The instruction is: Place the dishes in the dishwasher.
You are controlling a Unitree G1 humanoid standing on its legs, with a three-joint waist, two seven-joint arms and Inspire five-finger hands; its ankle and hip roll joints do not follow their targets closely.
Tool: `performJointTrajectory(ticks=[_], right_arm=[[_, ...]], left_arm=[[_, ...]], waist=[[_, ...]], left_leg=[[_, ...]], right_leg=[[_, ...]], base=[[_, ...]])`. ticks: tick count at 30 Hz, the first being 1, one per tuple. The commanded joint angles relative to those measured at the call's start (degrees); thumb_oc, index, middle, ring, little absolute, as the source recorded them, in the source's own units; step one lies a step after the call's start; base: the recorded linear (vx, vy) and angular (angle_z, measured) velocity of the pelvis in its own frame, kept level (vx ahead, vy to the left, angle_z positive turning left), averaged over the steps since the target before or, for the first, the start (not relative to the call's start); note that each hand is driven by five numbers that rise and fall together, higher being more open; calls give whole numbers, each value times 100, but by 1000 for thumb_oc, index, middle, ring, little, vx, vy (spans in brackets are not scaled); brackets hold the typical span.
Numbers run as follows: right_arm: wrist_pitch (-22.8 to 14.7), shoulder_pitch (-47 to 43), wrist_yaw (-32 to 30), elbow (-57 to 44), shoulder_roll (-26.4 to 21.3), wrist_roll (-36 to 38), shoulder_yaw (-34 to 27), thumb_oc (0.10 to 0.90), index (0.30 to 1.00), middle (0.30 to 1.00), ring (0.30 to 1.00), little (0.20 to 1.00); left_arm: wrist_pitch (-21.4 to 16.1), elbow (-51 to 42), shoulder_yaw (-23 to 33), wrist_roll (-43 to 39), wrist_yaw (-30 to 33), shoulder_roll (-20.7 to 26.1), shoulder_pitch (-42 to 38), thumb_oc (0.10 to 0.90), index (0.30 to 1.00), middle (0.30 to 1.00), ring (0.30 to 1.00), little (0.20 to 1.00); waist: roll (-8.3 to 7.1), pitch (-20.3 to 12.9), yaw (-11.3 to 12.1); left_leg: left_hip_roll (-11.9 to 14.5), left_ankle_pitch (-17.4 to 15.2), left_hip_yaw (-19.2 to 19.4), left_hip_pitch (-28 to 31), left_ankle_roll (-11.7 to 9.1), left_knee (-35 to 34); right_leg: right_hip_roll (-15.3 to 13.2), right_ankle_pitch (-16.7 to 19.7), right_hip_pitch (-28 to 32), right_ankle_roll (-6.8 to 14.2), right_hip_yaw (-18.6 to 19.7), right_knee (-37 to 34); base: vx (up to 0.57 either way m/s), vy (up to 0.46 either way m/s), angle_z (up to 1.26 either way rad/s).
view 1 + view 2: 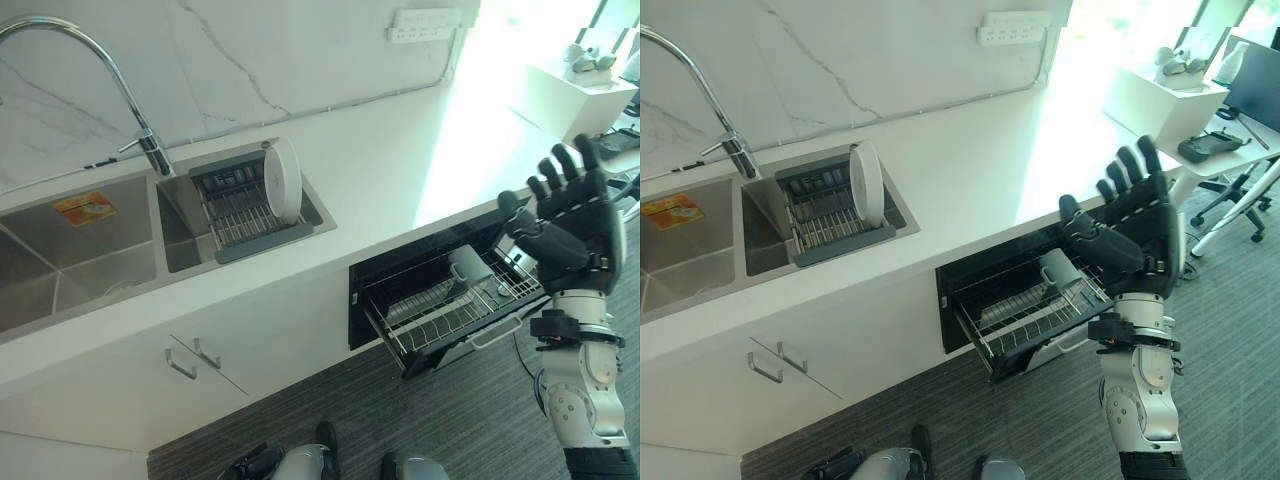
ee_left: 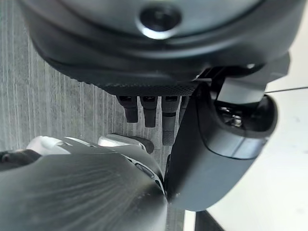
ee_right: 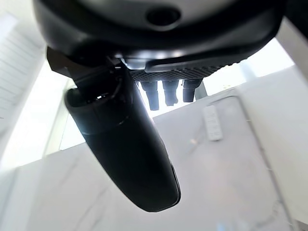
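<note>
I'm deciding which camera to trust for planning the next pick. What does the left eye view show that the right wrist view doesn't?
Left eye view: the white plate upright in the sink rack, the faucet, and the open dishwasher drawer with a mug in it.

Right wrist view: a close look along the right hand, its fingers straight and holding nothing.

Both: the right hand raised and open, the marble wall and its white power strip.
</note>
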Motion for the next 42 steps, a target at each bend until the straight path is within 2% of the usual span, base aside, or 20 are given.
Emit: performJointTrajectory(ticks=[1,3,5,7,8,9,11,14,16,19,20,21,22,24,26,27,28,33,38,42], right_arm=[[-246,-606,695,-283,-239,9,-101,800,900,900,900,900],[-206,-663,791,-252,-213,45,-34,800,900,900,900,900],[-134,-772,933,-242,-172,140,51,800,900,900,900,900],[155,-906,1097,-425,-89,360,263,800,900,900,900,900],[223,-955,1046,-508,-73,274,360,800,900,900,900,900],[324,-995,944,-601,-47,239,463,800,900,900,900,900],[345,-989,851,-628,-24,280,553,800,900,900,900,900],[326,-950,883,-666,31,341,625,800,900,900,900,900],[375,-939,834,-719,79,327,621,800,900,900,900,900],[359,-934,799,-750,169,303,666,800,900,900,900,900],[325,-872,818,-796,220,233,671,800,900,900,900,900],[328,-839,833,-810,249,196,673,800,900,900,900,900],[329,-828,855,-807,258,222,683,800,900,900,900,900],[272,-842,887,-785,191,322,683,800,900,900,900,900],[151,-879,896,-719,112,413,644,800,900,900,900,900],[80,-929,897,-651,74,509,606,800,900,900,900,900],[102,-928,904,-664,80,518,598,800,900,900,900,900],[248,-813,903,-721,53,524,607,800,900,900,900,900],[257,-848,920,-641,-40,496,682,800,900,900,900,900],[261,-855,911,-651,-52,509,687,800,900,900,900,900]], left_arm=[[-101,83,-254,-48,512,23,499,800,900,900,900,900],[-35,41,-191,6,584,22,533,800,900,900,900,900],[24,20,-115,137,627,-5,618,800,900,900,900,900],[51,131,-120,292,696,-44,706,800,900,900,900,900],[59,208,-154,336,722,-64,695,800,900,900,900,900],[119,304,-174,393,694,-51,657,800,900,900,900,900],[134,362,-233,444,689,-65,633,800,900,900,900,900],[184,348,-290,399,788,-60,580,800,900,900,900,900],[368,344,-324,440,860,3,448,800,900,900,900,900],[469,398,-457,548,881,98,322,800,900,900,900,900],[505,424,-529,562,869,135,293,800,900,900,900,900],[529,417,-581,535,913,148,292,800,900,900,900,900],[557,392,-637,454,985,160,306,800,900,900,900,900],[791,248,-617,360,1089,203,307,800,900,900,900,900],[917,160,-572,457,1068,234,312,800,900,900,900,900],[940,83,-546,460,1101,225,389,800,900,900,900,900],[928,49,-561,442,1127,215,432,800,900,900,900,900],[921,16,-485,633,1105,187,646,800,900,900,900,900],[680,555,-345,926,760,385,721,800,900,900,900,900],[653,591,-340,935,765,397,717,800,900,900,900,900]], waist=[[-256,281,128],[-285,316,205],[-206,342,290],[-39,369,440],[-7,375,485],[13,335,464],[13,284,464],[21,191,482],[27,100,494],[61,64,411],[115,99,338],[142,140,294],[164,173,255],[185,249,194],[71,338,165],[-64,386,155],[-69,387,141],[-93,211,164],[37,95,119],[52,90,120]], left_leg=[[-166,-953,-321,726,232,710],[-174,-877,-440,626,207,710],[-58,-798,-643,461,153,710],[176,-444,-1091,-78,-67,710],[221,-352,-1151,-226,-107,710],[330,-384,-883,-218,-63,710],[358,-450,-770,-161,-4,710],[308,-647,-846,-17,97,710],[206,-790,-941,128,215,710],[100,-913,-1000,271,411,710],[63,-982,-1071,352,495,710],[38,-1023,-1108,410,541,710],[31,-1056,-1133,461,559,710],[67,-1123,-1152,544,529,710],[-15,-1224,-1137,612,508,710],[-115,-1419,-1118,745,477,710],[-107,-1485,-1124,797,477,710],[52,-1491,-1038,783,330,710],[341,-1324,-974,710,83,710],[369,-1304,-981,698,55,710]], right_leg=[[126,-294,651,400,-30,-498],[140,-274,660,407,64,-498],[220,-323,705,409,133,-498],[362,-469,873,392,311,-498],[356,-521,959,387,357,-498],[261,-579,1043,421,266,-498],[164,-598,1109,469,219,-498],[19,-585,1178,563,108,-498],[-61,-547,1319,599,-5,-498],[-126,178,1508,771,-105,-498],[-114,513,1448,822,-128,-348],[-118,593,1285,825,-119,-112],[-94,588,1101,802,-103,-56],[-34,502,831,752,-152,-498],[-239,389,328,805,-22,-498],[-529,652,-246,953,126,-498],[-555,714,-362,977,165,-498],[-488,366,-229,980,203,-498],[-324,-10,87,833,187,-498],[-306,-39,111,820,178,-498]], base=[[31,-44,16],[54,29,12],[117,144,14],[203,306,4],[253,392,-18],[212,348,-29],[153,268,-40],[135,190,-55],[210,240,-30],[166,189,15],[152,176,11],[137,142,10],[92,46,11],[58,-57,3],[89,-200,-16],[164,-256,-18],[196,-264,-5],[155,-151,20],[162,-84,-6],[40,-32,-2]])
